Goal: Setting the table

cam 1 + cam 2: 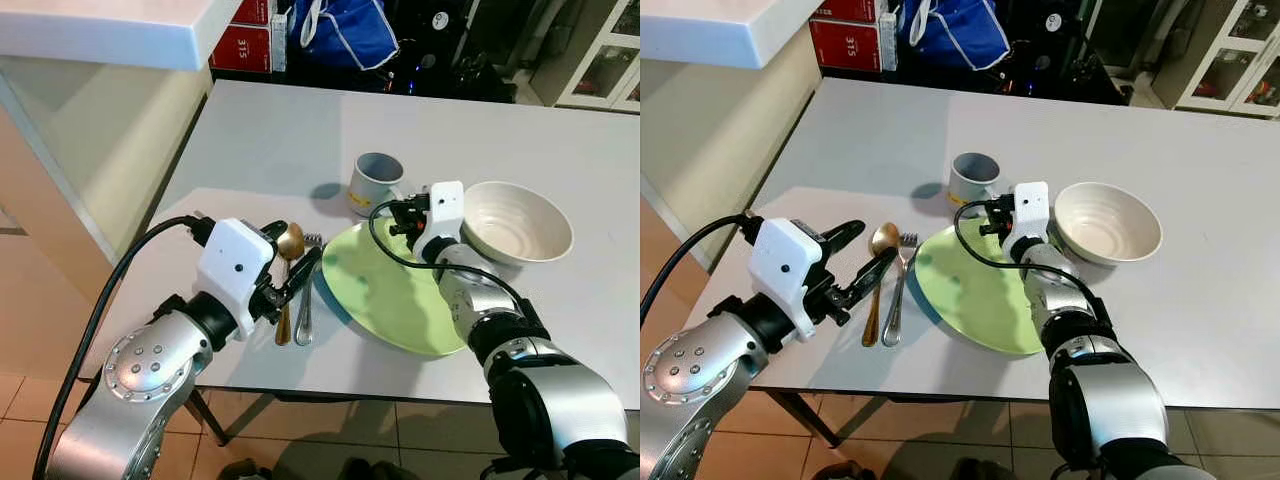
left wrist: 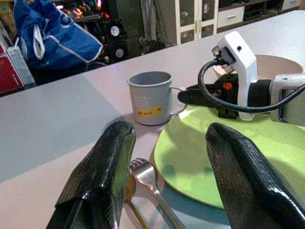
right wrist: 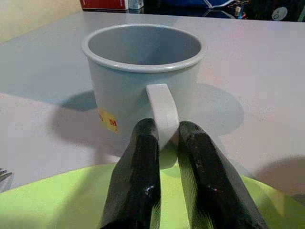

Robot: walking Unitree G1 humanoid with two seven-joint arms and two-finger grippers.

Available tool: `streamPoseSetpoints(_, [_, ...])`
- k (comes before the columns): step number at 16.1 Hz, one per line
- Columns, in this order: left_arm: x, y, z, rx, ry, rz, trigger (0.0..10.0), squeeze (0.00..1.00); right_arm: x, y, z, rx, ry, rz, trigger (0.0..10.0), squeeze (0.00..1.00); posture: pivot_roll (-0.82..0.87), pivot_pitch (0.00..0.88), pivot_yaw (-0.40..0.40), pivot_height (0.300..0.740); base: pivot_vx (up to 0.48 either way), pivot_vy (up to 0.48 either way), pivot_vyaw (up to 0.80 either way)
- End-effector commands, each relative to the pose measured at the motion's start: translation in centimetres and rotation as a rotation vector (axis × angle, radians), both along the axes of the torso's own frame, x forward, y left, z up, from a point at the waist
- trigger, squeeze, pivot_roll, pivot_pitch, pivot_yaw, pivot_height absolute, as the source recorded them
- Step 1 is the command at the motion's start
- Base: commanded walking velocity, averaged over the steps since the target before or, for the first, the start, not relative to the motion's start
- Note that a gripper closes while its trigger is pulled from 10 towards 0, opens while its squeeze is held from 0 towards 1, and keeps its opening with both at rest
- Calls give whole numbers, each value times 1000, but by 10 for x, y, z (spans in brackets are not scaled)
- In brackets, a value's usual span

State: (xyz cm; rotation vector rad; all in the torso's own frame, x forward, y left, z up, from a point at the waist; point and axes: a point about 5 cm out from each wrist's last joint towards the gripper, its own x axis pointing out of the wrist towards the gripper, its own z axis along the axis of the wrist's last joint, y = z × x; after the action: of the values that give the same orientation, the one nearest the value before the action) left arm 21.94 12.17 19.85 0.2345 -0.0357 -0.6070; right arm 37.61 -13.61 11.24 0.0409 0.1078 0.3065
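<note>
A grey mug (image 1: 377,180) stands behind a green plate (image 1: 385,290), with a white bowl (image 1: 515,222) to the plate's right. My right gripper (image 3: 164,129) reaches over the plate's far edge and is shut on the mug's handle (image 3: 162,107). Left of the plate lie a gold spoon (image 1: 290,240) and a silver fork (image 1: 305,320), side by side. Just above their handles hovers my left gripper (image 1: 855,260), open, its fingers (image 2: 109,162) holding nothing.
The grey table (image 1: 260,130) has bare surface behind the mug and to the right of the bowl. A white counter (image 1: 100,30) juts in at the far left. Red boxes (image 1: 245,45) and a blue bag (image 1: 340,30) sit beyond the table's far edge.
</note>
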Motion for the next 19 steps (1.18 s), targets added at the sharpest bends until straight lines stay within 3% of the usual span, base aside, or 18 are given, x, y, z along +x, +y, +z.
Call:
streamPoseSetpoints(1, [-4,-2,1,-1,0,-16,10000,0,0,0,0,-17,7,9,10000,0,216,110,-65,740,0,0,0])
streamPoseSetpoints(3, [-4,-3,1,-5,0,-14,10000,0,1,2,1,-24,8,13,10000,0,212,110,-68,740,0,0,0])
streamPoseSetpoints(5, [-4,-5,1,-8,0,-17,10000,0,1,4,1,-32,6,21,10000,416,212,111,-69,740,0,0,0])
streamPoseSetpoints(6, [-4,-5,1,-9,1,-18,10000,0,2,4,1,-34,6,20,10000,886,213,112,-70,740,0,0,0])
streamPoseSetpoints(8, [-5,-6,1,-11,2,-17,10000,0,2,4,2,-42,5,14,10000,1000,213,114,-74,740,0,0,0])
streamPoseSetpoints(12, [-4,-7,1,-15,1,-14,10000,0,4,2,5,-46,-4,9,10000,1000,202,110,-72,740,0,0,0])
streamPoseSetpoints(13, [-3,-8,1,-18,0,-17,10000,0,4,1,6,-42,-9,5,10000,937,197,109,-71,740,0,0,0])
streamPoseSetpoints(14, [-3,-8,1,-20,0,-18,10000,0,4,0,7,-40,-14,4,10000,161,197,109,-71,740,0,0,0])
streamPoseSetpoints(15, [-2,-9,0,-23,1,-21,10000,0,5,-2,9,-31,-27,-2,10000,0,189,106,-67,740,0,0,0])
streamPoseSetpoints(18, [-2,-11,0,-36,4,-32,10000,0,5,-9,15,7,-84,-27,10000,0,177,100,-59,740,0,0,0])
streamPoseSetpoints(19, [0,-13,-1,-44,6,-44,10000,0,5,-14,20,73,-123,-35,10000,0,161,92,-49,740,0,0,0])
